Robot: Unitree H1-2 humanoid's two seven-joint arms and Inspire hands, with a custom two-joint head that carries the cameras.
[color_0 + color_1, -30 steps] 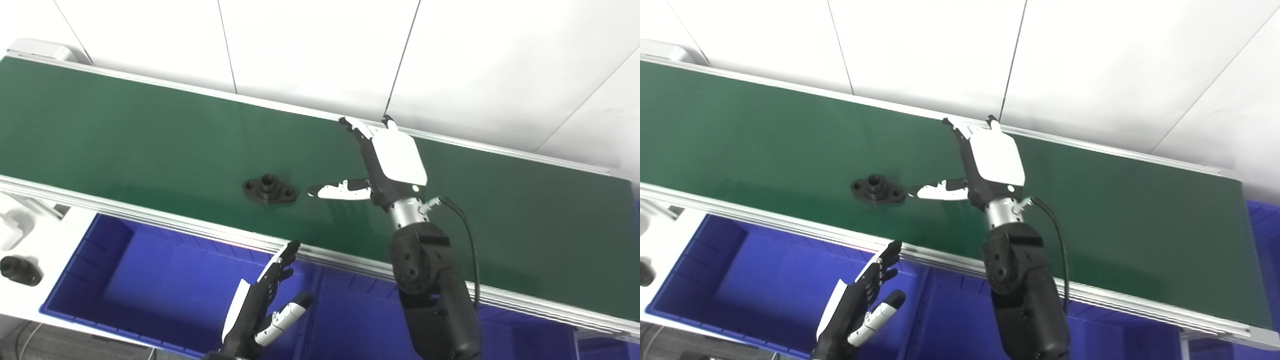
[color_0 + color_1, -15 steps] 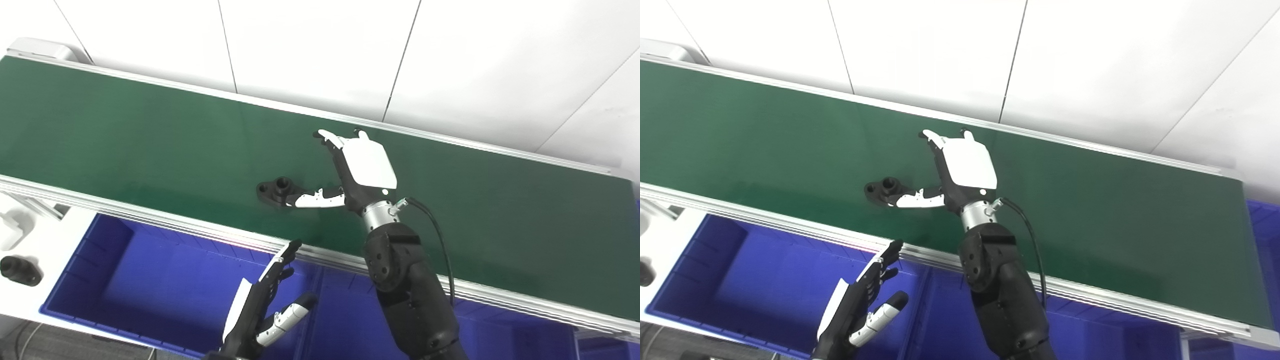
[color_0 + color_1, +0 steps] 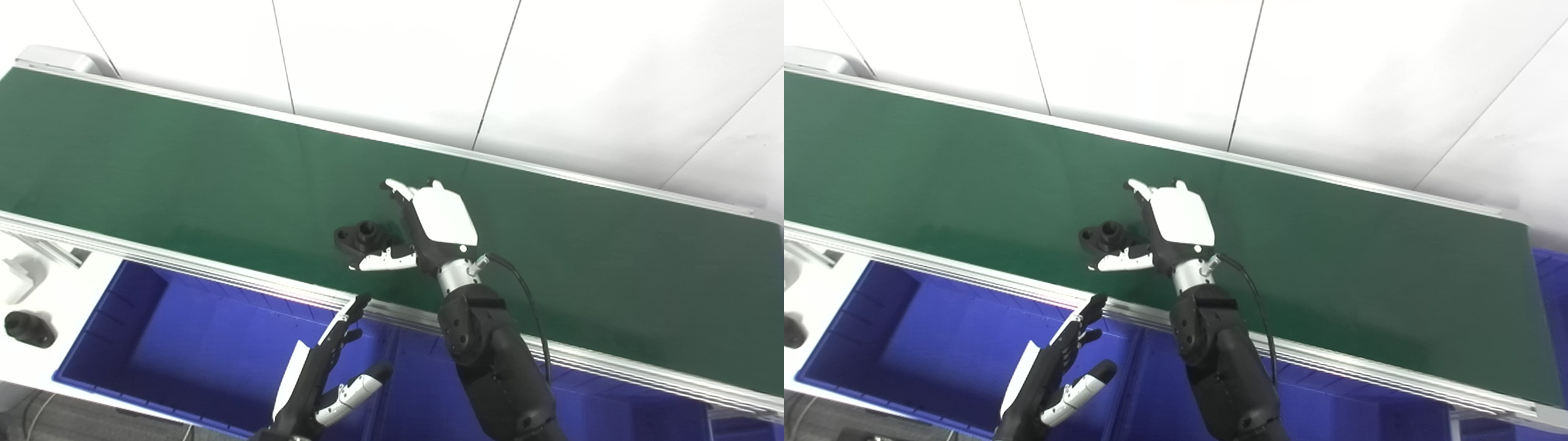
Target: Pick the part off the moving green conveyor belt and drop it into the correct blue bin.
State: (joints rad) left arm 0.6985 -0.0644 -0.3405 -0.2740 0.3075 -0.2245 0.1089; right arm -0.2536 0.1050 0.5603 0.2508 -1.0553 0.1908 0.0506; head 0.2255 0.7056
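Note:
A black flanged part (image 3: pixel 361 235) with a raised hub lies on the green conveyor belt (image 3: pixel 184 165), near its front edge. My right hand (image 3: pixel 429 226) is open around its right end: the thumb reaches along the near side, the fingers (image 3: pixel 398 191) arch over the far side. I cannot tell whether they touch it. My left hand (image 3: pixel 324 380) hangs open and empty over the blue bin (image 3: pixel 184 343) below the belt.
A second blue bin (image 3: pixel 612 410) sits to the right, under my right forearm. A similar black part (image 3: pixel 27 329) rests on the white surface at the far left. The belt's aluminium front rail (image 3: pixel 184 269) runs between belt and bins.
The part has ridden rightward on the belt. My right hand has dropped and moved left from the belt's far edge until its thumb and fingers bracket the part. The left hand stayed put.

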